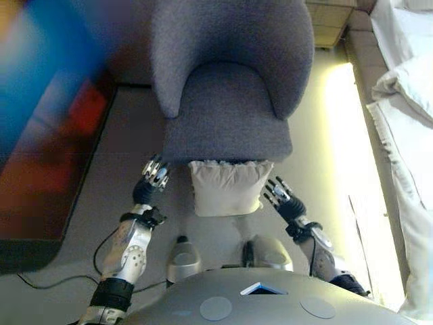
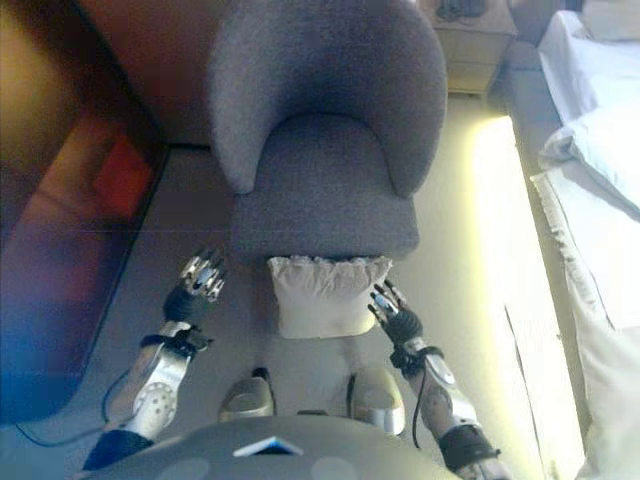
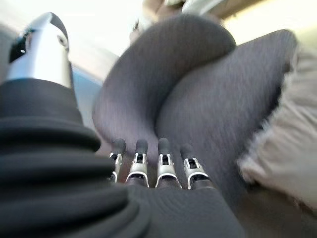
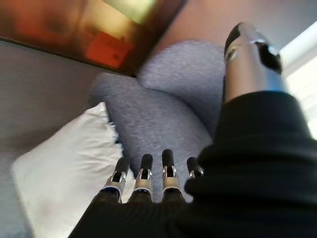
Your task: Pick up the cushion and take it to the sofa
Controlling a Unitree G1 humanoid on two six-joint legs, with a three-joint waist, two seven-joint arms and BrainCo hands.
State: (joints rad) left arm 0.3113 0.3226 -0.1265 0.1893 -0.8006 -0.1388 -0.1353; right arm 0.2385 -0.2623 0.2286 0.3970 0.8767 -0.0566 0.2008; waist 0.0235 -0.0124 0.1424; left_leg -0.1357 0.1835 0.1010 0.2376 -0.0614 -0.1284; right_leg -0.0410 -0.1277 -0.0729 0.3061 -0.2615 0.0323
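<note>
From the head, at frame centre, a cream frilled square cushion (image 1: 228, 187) leans against the grey fabric armchair (image 1: 230, 88). The left hand (image 1: 153, 180) and right hand (image 1: 283, 198) flank it with fingers straight, holding nothing. Both wrist views confirm extended fingers.

cloth, metal and matt floor

the cushion (image 1: 227, 187) looks like soft, matt cream cloth, with a frilled, ruffled edge along its top. the armchair (image 1: 230, 88) is covered in grey woven fabric with a rough, nubbly, matt texture over seat and back alike. the left hand (image 1: 154, 177) and the right hand (image 1: 283, 198) show shiny silver metal fingers with dark, dull tips, and their backs sit under a black ribbed cover that looks like matt rubber or plastic. the floor (image 1: 128, 145) is a smooth, matt grey-beige surface. the bedding (image 1: 409, 122) at the right is white, soft, creased cloth. the cabinet (image 1: 329, 20) beyond the armchair looks like pale wood.
</note>
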